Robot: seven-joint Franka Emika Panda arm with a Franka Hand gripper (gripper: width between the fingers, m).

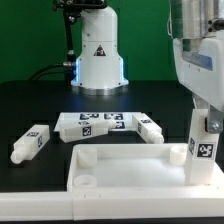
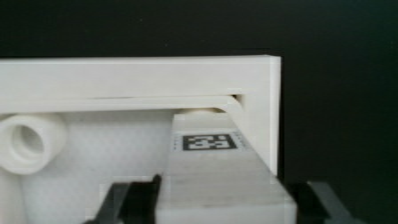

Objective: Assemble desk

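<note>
The desk's white rimmed panel [image 1: 120,165] lies flat at the front of the table. A square white leg [image 1: 201,150] with a black-and-white tag stands upright in the panel's corner at the exterior view's right. My gripper [image 1: 205,118] comes down from above and is shut on that leg's upper part. In the wrist view the leg [image 2: 217,150] runs from between my dark fingers [image 2: 135,204] down into the panel's corner [image 2: 249,95], beside a round hole [image 2: 22,140]. The gripper [image 2: 228,206] has a jaw against each side of the leg.
One loose leg [image 1: 30,143] lies on the black table at the exterior view's left, another [image 1: 150,127] behind the panel. The marker board [image 1: 95,123] lies between them. The robot's base [image 1: 97,55] stands at the back.
</note>
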